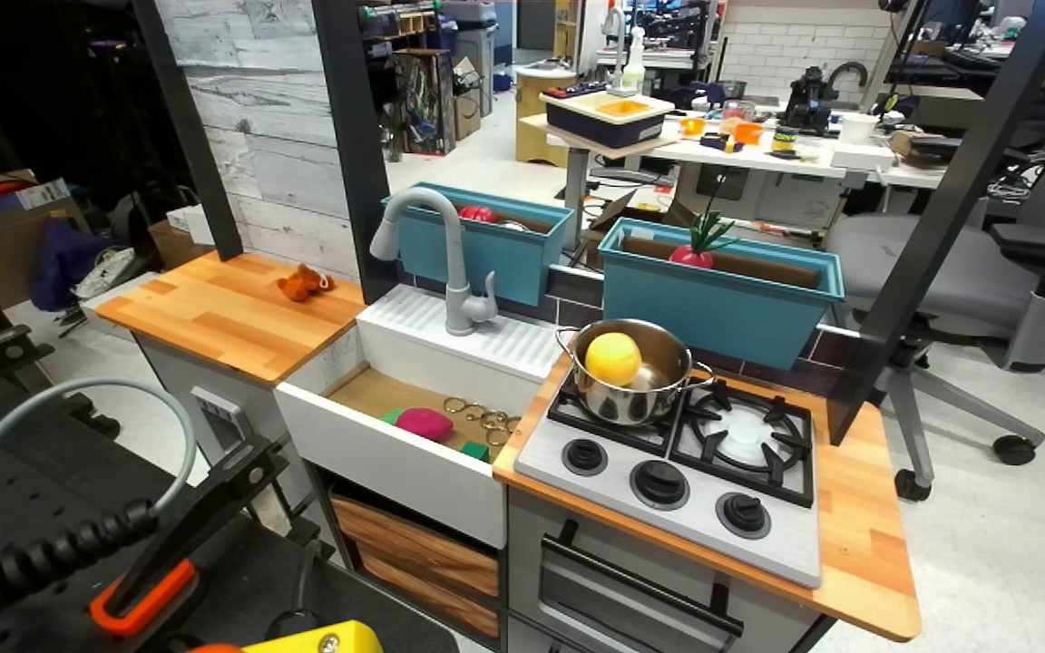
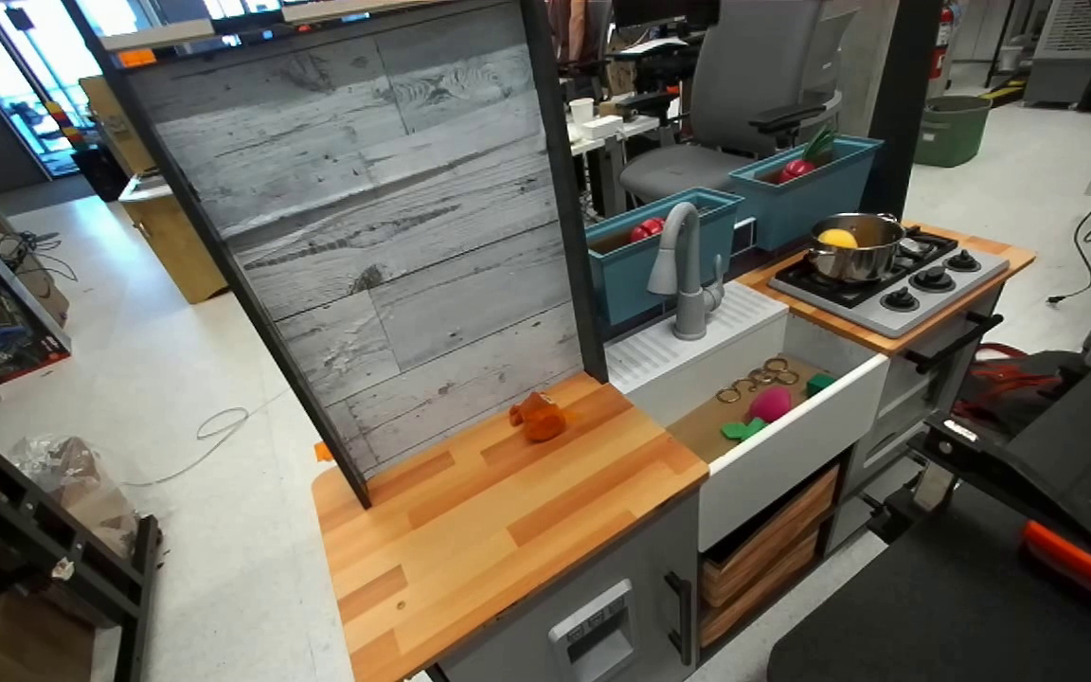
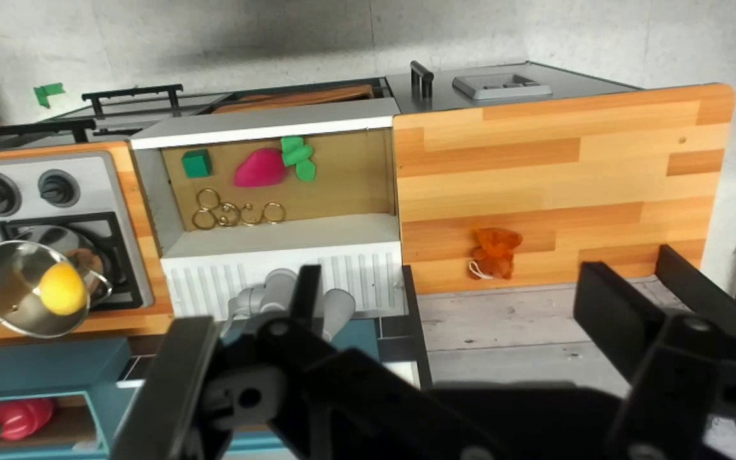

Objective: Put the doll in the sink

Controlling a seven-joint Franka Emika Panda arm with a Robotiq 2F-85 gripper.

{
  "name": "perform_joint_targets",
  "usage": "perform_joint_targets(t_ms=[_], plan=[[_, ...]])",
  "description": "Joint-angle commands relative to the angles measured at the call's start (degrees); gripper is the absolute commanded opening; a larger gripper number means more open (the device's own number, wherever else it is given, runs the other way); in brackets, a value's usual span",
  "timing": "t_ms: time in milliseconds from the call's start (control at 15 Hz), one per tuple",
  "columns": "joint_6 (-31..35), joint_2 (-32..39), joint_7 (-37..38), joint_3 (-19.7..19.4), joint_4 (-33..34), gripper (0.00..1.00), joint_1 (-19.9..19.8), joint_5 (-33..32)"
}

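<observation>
The doll, orange-red and soft-looking, lies on the wooden counter, outside the sink. It rests near the back edge, just in front of the grey plank panel, and in the wrist view I see a thin white loop at its edge. My gripper stands spread wide, its fingers well apart; in the wrist view the doll shows between them, out beyond the tips. How far off it is, I cannot tell.

The sink adjoins the counter. On its brown floor I see a pink piece, with a green leaf piece right at the end toward the counter; whether the two touch, I can't make out. A green block lies near the front wall, and several gold rings lie toward the back. The grey faucet stands on the ribbed ledge behind.

Past the sink, on the side away from the doll, is the stove. The steel pot stands on it, nearer the sink, with a round yellow thing inside. Two teal bins sit at the back, red pieces in each.
</observation>
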Motion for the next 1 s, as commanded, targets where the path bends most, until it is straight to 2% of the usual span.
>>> perform_joint_targets(t_ms=[0, 133, 200, 600, 933], plan=[[1.21, 15.02, 2.7, -2.16, 9.42, 1.0, 2.75, -4.23], [2.14, 22.57, 5.09, -4.49, 14.07, 1.0, 5.3, -8.09], [4.17, 26.17, 5.0, -5.32, 16.15, 1.0, 6.43, -7.91], [5.36, 47.83, 4.33, -10.61, 33.3, 1.0, 13.74, -6.09], [2.72, 61.33, 3.99, -12.45, 49.08, 1.0, 15.57, -3.55]])
